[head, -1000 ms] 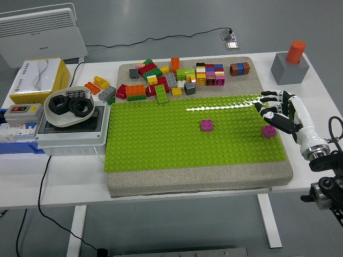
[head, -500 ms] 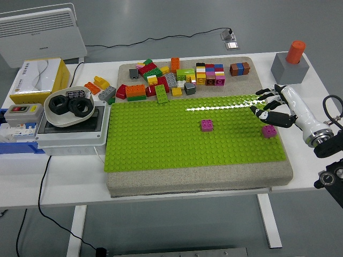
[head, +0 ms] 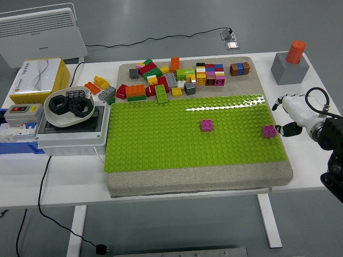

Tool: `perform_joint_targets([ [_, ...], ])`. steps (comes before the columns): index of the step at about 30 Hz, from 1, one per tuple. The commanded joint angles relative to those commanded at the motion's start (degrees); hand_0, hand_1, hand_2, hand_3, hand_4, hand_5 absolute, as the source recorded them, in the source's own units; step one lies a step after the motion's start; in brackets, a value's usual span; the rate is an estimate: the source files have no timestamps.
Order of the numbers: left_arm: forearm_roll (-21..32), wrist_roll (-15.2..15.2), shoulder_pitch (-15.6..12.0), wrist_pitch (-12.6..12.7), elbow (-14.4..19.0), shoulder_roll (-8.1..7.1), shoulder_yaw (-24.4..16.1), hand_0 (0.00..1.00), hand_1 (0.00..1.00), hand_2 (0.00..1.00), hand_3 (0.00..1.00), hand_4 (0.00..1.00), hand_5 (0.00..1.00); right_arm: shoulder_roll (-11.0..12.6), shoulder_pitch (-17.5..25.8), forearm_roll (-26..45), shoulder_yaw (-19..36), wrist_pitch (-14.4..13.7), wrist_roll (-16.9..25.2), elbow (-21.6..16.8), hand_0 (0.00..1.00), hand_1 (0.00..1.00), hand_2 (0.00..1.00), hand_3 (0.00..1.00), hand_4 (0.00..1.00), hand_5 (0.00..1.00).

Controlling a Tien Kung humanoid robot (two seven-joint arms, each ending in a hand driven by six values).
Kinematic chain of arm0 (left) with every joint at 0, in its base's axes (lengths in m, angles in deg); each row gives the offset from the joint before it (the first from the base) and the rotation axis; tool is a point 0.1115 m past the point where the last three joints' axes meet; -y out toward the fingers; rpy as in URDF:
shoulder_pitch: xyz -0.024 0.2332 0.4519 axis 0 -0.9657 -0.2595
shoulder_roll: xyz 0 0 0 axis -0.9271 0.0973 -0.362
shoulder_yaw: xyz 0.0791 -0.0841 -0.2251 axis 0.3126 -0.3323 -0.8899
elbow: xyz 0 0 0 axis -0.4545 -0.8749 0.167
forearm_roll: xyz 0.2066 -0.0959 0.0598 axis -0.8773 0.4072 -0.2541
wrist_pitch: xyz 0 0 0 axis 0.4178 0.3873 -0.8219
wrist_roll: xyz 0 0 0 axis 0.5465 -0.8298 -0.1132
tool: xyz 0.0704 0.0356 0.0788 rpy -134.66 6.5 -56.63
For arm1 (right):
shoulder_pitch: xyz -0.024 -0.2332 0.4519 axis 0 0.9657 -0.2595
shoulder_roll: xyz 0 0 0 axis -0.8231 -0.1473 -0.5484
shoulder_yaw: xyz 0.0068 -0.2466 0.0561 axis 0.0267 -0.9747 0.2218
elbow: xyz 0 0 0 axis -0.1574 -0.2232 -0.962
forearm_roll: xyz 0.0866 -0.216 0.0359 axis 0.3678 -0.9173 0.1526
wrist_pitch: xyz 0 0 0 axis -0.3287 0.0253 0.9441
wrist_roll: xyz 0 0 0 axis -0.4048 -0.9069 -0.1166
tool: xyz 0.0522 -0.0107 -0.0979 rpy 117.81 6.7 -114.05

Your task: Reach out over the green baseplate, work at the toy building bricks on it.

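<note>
Fingers (head: 280, 101) on right hand (head: 292, 113) spread loose, holding nothing, just off green baseplate (head: 161, 144) at 3 o'clock. Two magenta bricks seated: centre brick (head: 207, 125), edge brick (head: 268, 131) nearest hand. Pile of loose bricks (head: 182, 75) at 12 o'clock untouched, so most work left imo.

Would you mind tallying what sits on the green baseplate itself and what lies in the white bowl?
Magenta bricks on the green baseplate: 2, one central, one near its right edge
Black rings in the white bowl: 2
Total: 4
</note>
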Motion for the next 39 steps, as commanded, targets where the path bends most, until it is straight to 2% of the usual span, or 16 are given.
perform_joint_targets([
  [1,0.0,0.0,0.0,0.0,0.0,-0.02,0.0,0.757,0.69,0.614,0.479,0.572,0.373,0.2,-0.5,-1.1,-0.7,0.4,-0.1,0.7,0.91,0.942,0.943,0.74,0.566,0.002],
  [6,0.1,-0.1,0.1,0.1,0.0,-0.04,-0.1,0.757,0.69,0.614,0.479,0.572,0.373,0.3,-1.8,-1.1,-2.5,0.9,-0.3,3.3,0.91,0.942,0.943,0.74,0.566,0.002],
  [11,0.1,-0.2,0.2,0.1,0.1,-0.06,-0.1,0.757,0.688,0.613,0.475,0.578,0.362,-0.5,-2.5,1.6,-3.2,1.2,-0.6,5.0,0.912,0.945,0.945,0.742,0.546,0.002],
  [21,0.4,-0.4,0.3,0.3,0.1,-0.04,-0.2,0.757,0.689,0.611,0.474,0.578,0.351,-0.9,-3.0,7.3,-3.3,2.0,-0.6,6.2,0.916,0.951,0.95,0.779,0.573,0.002],
  [24,0.4,-0.5,0.4,0.3,0.2,-0.03,-0.2,0.757,0.689,0.611,0.474,0.578,0.351,-1.0,-3.2,8.0,-3.2,2.2,-0.6,6.5,0.916,0.951,0.95,0.779,0.573,0.002],
  [25,0.4,-0.5,0.4,0.3,0.2,-0.02,-0.2,0.757,0.689,0.612,0.473,0.578,0.349,-1.0,-3.3,8.3,-3.3,2.3,-0.6,6.5,0.915,0.951,0.953,0.818,0.589,0.002],
  [30,0.5,-0.6,0.5,0.4,0.2,-0.03,-0.2,0.757,0.689,0.612,0.473,0.578,0.349,-1.2,-3.5,9.2,-3.9,2.3,-0.5,6.7,0.915,0.951,0.953,0.818,0.589,0.002],
  [31,0.5,-0.6,0.5,0.4,0.2,-0.03,-0.2,0.757,0.688,0.61,0.473,0.579,0.348,-1.3,-3.5,9.3,-4.0,2.3,-0.5,6.7,0.915,0.95,0.958,0.852,0.603,0.002],
  [39,0.7,-0.7,0.5,0.5,0.2,-0.01,-0.1,0.757,0.687,0.609,0.471,0.578,0.349,-2.1,-4.2,10.0,-5.0,1.5,-0.1,7.8,0.915,0.948,0.957,0.844,0.613,0.002],
])
